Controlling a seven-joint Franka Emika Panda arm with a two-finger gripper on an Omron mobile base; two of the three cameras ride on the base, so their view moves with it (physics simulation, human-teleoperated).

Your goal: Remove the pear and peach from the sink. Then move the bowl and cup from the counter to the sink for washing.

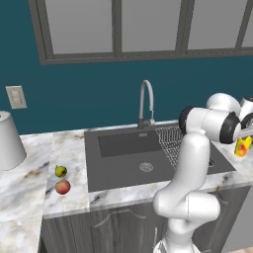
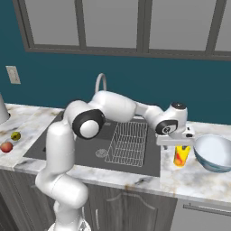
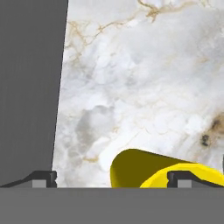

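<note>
White marble counter [image 1: 29, 178] with grey and tan veining carries, at its left, a small yellow-green pear [image 1: 61, 171] and, just beside it, a round reddish-orange peach [image 1: 63, 187] (both out of the basin, on the worktop). Further right lies the large dark grey rectangular sink [image 1: 121, 165], with its round drain, wire rack and curved steel faucet [image 1: 145, 101]. Right of the sink, the two-finger gripper [image 2: 182, 145] hangs directly over a small bright yellow cylindrical cup [image 2: 181, 155] standing on the marble, its jaws spread wide with nothing held; in the hand view the cup's rim sits low, toward one fingertip. Just beside the cup, further right, rests the wide pale bluish-white translucent bowl [image 2: 214, 153].
</note>
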